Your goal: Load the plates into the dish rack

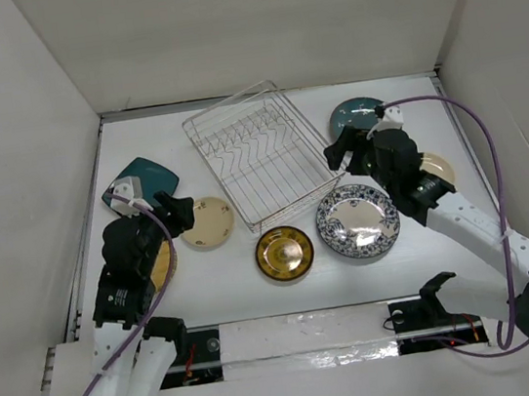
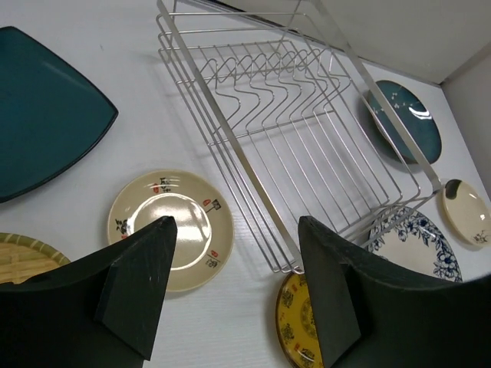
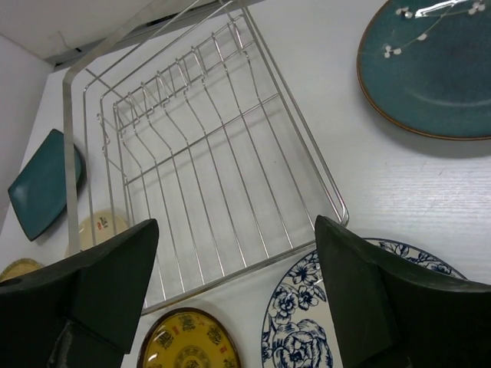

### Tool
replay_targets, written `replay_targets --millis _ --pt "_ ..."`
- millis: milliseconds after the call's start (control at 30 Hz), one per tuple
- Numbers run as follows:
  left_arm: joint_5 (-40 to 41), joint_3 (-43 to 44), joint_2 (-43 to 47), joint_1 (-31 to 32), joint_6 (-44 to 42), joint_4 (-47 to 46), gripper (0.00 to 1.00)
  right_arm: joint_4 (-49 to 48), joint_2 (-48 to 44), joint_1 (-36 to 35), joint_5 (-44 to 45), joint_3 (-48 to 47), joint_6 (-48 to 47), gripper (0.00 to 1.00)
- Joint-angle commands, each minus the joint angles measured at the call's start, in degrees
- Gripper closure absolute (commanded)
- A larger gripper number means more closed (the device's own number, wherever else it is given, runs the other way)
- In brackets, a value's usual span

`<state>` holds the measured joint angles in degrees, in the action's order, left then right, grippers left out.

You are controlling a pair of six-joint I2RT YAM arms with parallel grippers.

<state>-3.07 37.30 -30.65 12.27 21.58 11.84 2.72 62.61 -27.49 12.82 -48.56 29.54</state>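
Note:
The silver wire dish rack stands empty at mid table. Around it lie plates: gold-brown round, blue-and-white patterned, dark teal round, teal rounded-square, small cream round, another cream round, and a yellowish round partly under the left arm. My left gripper is open and empty, hovering by the cream plate and the rack's near corner. My right gripper is open and empty above the rack's right edge and the patterned plate.
White walls enclose the table on the left, back and right. The table's near edge holds the arm bases and a taped strip. A purple cable loops over the right arm.

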Motion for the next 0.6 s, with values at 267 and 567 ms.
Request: replay_targets --millis 267,567 --pt "-4.67 -2.58 11.13 0.12 -3.56 -4.19 0.54 -7.38 -4.34 0.68 -2.18 0.83 -0.27 0.95" --pt "-9.05 -3.55 16.50 0.12 -4.97 -5.51 1.00 -10.98 2.68 15.85 -1.05 0.13 3.51 1.00"
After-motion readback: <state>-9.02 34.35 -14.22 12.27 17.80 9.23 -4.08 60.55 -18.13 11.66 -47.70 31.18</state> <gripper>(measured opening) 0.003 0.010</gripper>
